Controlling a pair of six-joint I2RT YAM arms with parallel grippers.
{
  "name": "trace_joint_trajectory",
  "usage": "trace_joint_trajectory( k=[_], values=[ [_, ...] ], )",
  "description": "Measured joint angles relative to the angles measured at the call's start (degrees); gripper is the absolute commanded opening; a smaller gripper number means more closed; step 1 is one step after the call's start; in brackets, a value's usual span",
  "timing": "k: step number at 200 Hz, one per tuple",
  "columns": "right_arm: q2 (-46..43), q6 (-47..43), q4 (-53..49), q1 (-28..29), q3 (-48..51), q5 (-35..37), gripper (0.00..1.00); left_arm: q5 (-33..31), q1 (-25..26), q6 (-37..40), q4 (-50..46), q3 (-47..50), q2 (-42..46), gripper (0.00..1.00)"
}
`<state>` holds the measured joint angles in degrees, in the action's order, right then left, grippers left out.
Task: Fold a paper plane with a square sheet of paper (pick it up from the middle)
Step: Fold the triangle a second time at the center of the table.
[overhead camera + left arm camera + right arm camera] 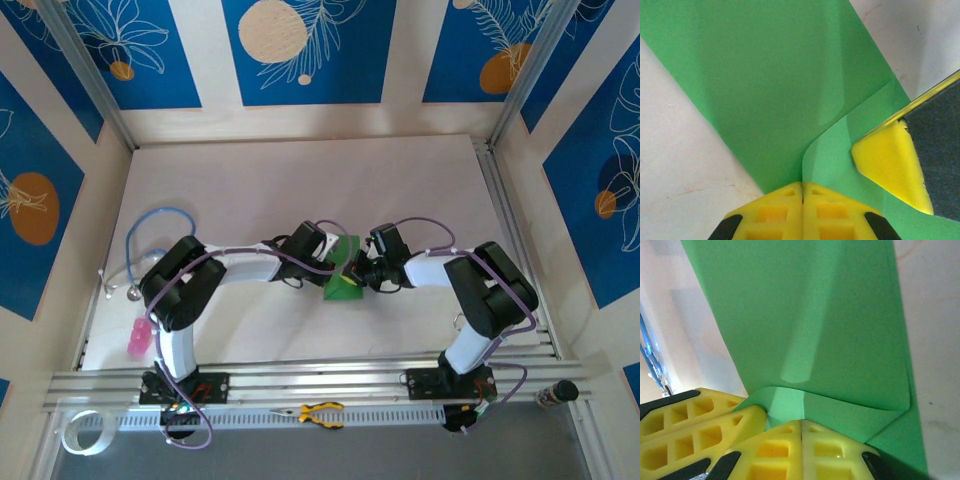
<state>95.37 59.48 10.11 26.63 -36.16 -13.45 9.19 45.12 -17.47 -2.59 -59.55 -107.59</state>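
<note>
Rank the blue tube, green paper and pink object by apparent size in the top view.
Largest: blue tube, its loop spreading widest.
Next: green paper, judged by the part that shows.
Smallest: pink object.

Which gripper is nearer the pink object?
Left. The left gripper is shut on the green paper at mid-table, well right of the pink object; the right gripper, shut on the paper's other side, sits farther right.
</note>
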Motion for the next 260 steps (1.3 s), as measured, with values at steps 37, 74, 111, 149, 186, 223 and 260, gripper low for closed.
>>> trace_joint_trajectory(
  k=[37,74,111,149,186,223,260],
  values=[
    [0.1,-0.1,0.9,-0.2,0.3,-0.2,0.00,0.0,0.0,-0.7,-1.0,-0.5,0.0,0.14],
    [0.5,-0.5,1.3,-0.9,0.3,-1.4,0.00,-1.6,0.0,-3.5,-5.8,-2.0,1.7,0.32],
    [0.5,-0.5,1.3,-1.2,0.3,-1.6,0.00,-1.6,-0.5,-7.3,-8.4,-1.9,7.1,0.23],
    [0.5,-0.5,1.2,-1.2,0.3,-1.6,0.00,7.6,-0.6,-13.0,-4.9,-0.1,9.8,0.06],
    [0.5,-0.5,1.2,-1.2,0.3,-1.6,0.00,16.2,-0.6,-18.0,-2.2,1.4,8.9,0.01],
    [0.6,-0.5,1.2,-1.3,0.3,-1.8,0.00,19.9,-0.6,-19.7,-1.1,1.4,5.1,0.00],
    [0.6,-0.5,1.2,-1.3,0.3,-1.9,0.00,20.2,-0.6,-19.7,-1.5,1.4,2.9,0.00]
  ],
)
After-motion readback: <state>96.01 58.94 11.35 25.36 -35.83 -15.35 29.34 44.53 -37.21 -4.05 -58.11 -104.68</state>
